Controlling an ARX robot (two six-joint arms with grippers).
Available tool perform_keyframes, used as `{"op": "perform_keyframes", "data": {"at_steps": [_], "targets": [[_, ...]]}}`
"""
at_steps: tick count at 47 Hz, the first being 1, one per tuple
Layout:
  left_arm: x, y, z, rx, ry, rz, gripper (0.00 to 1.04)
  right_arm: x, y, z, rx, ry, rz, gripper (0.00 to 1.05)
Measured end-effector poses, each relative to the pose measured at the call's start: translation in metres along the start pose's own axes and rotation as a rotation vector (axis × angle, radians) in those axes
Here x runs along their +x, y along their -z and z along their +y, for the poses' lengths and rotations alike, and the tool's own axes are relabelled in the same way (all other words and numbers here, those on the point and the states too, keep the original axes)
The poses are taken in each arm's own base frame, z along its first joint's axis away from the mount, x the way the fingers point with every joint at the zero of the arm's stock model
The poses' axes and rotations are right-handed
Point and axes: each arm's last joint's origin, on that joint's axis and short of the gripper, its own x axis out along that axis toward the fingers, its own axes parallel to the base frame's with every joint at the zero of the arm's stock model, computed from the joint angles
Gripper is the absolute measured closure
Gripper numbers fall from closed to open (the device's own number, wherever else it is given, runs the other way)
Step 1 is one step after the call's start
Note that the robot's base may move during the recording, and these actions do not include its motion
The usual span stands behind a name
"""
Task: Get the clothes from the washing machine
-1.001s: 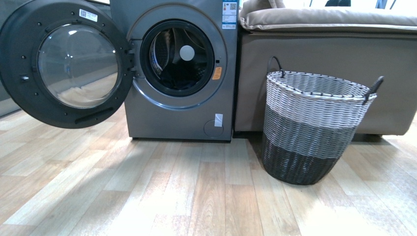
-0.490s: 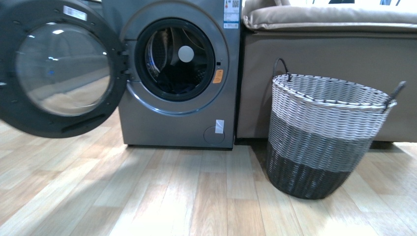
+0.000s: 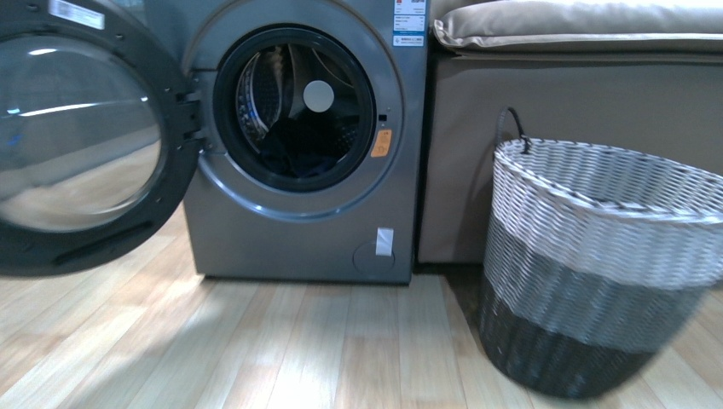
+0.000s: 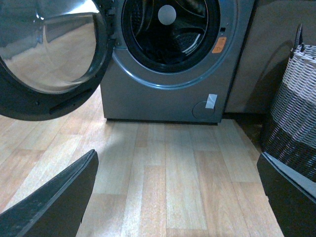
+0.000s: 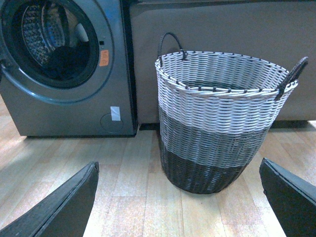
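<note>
Light wood-plank floor (image 3: 324,341), indoor scene, brown sofa (image 3: 546,102) along the back with a beige cushion (image 3: 580,25) on top. Grey front-load washing machine (image 3: 298,230) stands against the sofa's left end, round glass door (image 3: 77,136) swung fully open to the left side. Clothes (image 3: 298,145) are inside the perforated drum (image 3: 247,94), a dark heap low in the porthole opening, looks navy in shadow; folds and count not readable. Orange sticker (image 3: 381,143) sits on the porthole's right rim. Woven basket (image 3: 597,256), white-grey-black bands with a dark loop handle, stands on the floor right of the machine, in front of the sofa; what is inside it cannot be seen. Neither arm shows in the front view. Left gripper (image 4: 177,163): fingers spread wide, nothing between them, facing the machine front above bare floor. Right gripper (image 5: 178,163): fingers likewise wide apart and empty, pointed at the basket, the machine off to one side.
</note>
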Motion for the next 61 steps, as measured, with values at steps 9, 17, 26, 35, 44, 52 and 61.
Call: {"op": "perform_keyframes", "data": {"at_steps": [9,17,26,35,44,52,61], "targets": [[-0.0001,-0.0002,0.0001,0.0,-0.003,-0.002,0.07,0.0,-0.0002,0.0,0.0,0.001,-0.001,0.07],[0.0,0.0,0.0,0.0,0.0,0.0,0.07,0.0,0.0001,0.0,0.0,0.001,0.0,0.07],[-0.0001,-0.0001,0.0,0.0,0.0,-0.001,0.07,0.0,0.0001,0.0,0.0,0.001,0.0,0.07],[-0.0001,-0.0001,0.0,0.0,0.0,-0.001,0.07,0.0,0.0001,0.0,0.0,0.0,0.0,0.07],[-0.0001,-0.0001,0.0,0.0,0.001,-0.002,0.07,0.0,0.0001,-0.0001,0.0,0.004,0.0,0.07],[-0.0001,-0.0001,0.0,0.0,0.0,-0.002,0.07,0.0,0.0001,0.0,0.0,0.0,0.0,0.07],[-0.0001,-0.0002,0.0,0.0,0.002,-0.002,0.07,0.0001,0.0002,-0.0001,0.0,0.001,0.001,0.07]]}}
